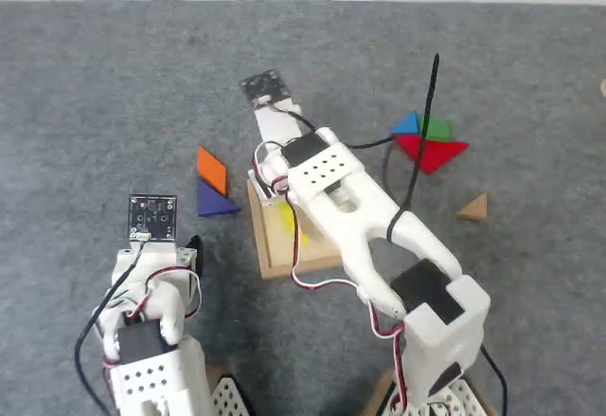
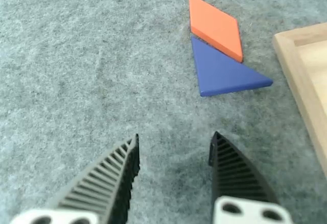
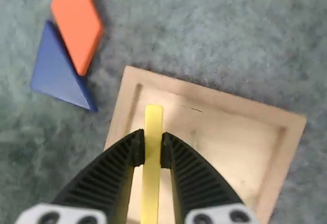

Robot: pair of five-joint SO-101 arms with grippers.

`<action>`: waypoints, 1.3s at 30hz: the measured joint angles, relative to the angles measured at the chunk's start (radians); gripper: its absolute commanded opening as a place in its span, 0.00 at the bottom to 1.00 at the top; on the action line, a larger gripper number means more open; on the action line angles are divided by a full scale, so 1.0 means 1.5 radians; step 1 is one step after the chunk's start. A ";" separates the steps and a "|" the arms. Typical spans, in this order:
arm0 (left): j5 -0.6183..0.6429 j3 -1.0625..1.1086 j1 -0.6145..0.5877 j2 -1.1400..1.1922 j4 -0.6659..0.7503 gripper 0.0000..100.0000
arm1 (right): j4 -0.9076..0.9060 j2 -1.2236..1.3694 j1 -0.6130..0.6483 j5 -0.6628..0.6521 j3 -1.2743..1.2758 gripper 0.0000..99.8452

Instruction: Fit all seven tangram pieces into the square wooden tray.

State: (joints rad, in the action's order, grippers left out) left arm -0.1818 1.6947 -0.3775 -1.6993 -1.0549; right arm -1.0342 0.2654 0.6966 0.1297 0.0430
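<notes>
- Your right gripper (image 3: 150,145) is pinching the yellow piece (image 3: 153,116) on edge, low over the tray (image 3: 230,147), close to 1 side wall.
- Let go like this and, I think, the yellow piece may stay standing or lean on the wall instead of lying flat. Then the other pieces will not seat.
- Drift toward that wall and the piece could land on the rim and tip out onto the worktop.
- Your left gripper (image 2: 176,142) is spread wide and holds nothing. It hangs over bare worktop, near the orange piece (image 2: 214,26) and the dark blue triangle (image 2: 225,73).
- Those 2 touch along an edge, just beside the tray. Closing on 1 could drag or flip the other, or push it against the tray wall.
- The right arm lies across the tray in the high view. Bring the left arm in now and the 2 arms may knock together.
- The red piece (image 1: 434,153), green piece (image 1: 437,129) and light blue piece (image 1: 407,124) are bunched on the far side, with the tan triangle (image 1: 473,208) apart from them. A grab in that bunch could scatter it.
</notes>
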 measured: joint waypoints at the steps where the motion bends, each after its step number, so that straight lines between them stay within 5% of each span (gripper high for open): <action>1: 0.000 0.000 0.000 0.000 0.000 0.22 | -0.003 0.000 0.000 -0.032 0.000 0.01; 9: 0.000 0.000 0.000 0.000 0.000 0.22 | -0.093 0.025 -0.001 -0.381 -0.039 0.01; 16: 0.000 0.000 0.000 0.000 0.000 0.22 | -0.100 0.082 0.014 -0.547 -0.041 0.01; 23: 0.000 0.000 0.000 0.000 0.000 0.22 | -0.013 0.087 0.017 -0.551 -0.041 0.02; 31: 0.000 0.000 0.000 0.000 0.000 0.22 | 0.041 0.087 -0.040 -0.519 -0.041 0.23; 39: 0.000 0.000 0.000 0.000 0.000 0.22 | 0.046 0.086 -0.075 -0.510 -0.041 0.24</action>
State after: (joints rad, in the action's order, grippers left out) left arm -0.1818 1.6947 -0.3775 -1.6993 -1.0549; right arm -0.9651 0.3943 0.5846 -0.6360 -0.0184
